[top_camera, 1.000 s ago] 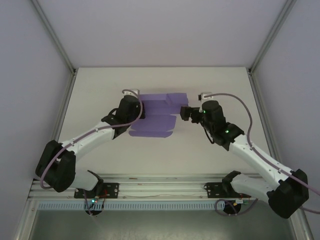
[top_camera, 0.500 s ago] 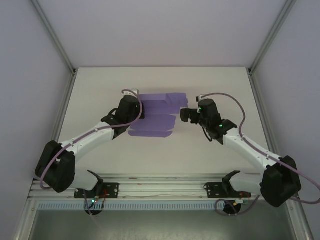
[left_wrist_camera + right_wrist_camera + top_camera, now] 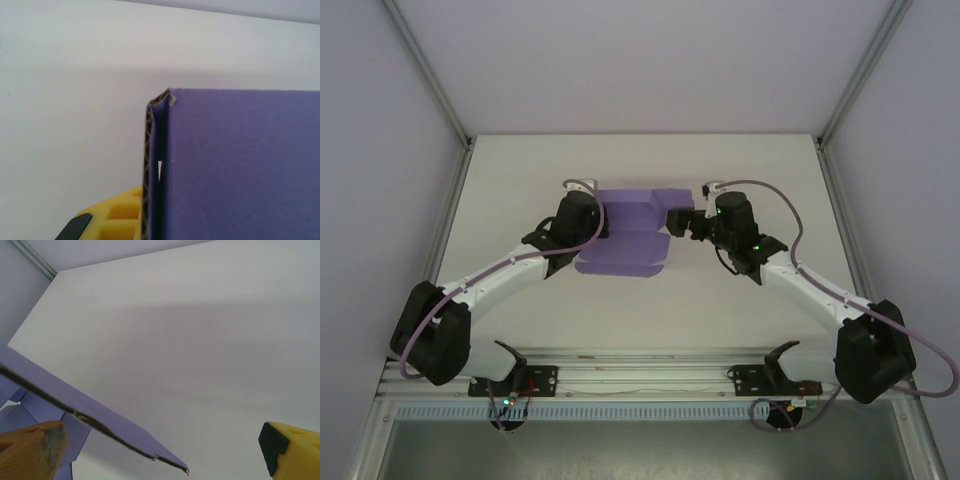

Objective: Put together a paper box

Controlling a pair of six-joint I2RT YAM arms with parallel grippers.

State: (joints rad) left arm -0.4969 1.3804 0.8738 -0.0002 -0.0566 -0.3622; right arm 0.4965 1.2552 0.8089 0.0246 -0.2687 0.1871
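Paper box (image 3: 630, 235) lies at the far middle of the table (image 3: 740, 300), between the two arms, as a purple corrugated sheet with flaps and not yet a closed form. From above, most of it lies low and spread out, with cut flaps visible along its right and near edges. No four standing walls can be made out. The left gripper (image 3: 594, 218) sits at the sheet's left edge. In the left wrist view a folded purple panel stands close against the lens, its corrugated edge exposed, with one yellow finger (image 3: 112, 220) just beside the fold. The opposing finger is hidden behind the panel, so whether this gripper is clamped on the sheet cannot be determined. The right gripper (image 3: 160, 445) is at the sheet's right edge with its jaws spread wide. A raised flap edge crosses the gap, near one finger and well apart from the other, and is not pinched. Assessment: the task is at an early stage. One fold at the left appears formed and a right flap is lifted. Raising the remaining walls, tucking the flaps and locking the shape all appear outstanding. No brand, label or legible writing was found on the sheet, the fingers or the table.
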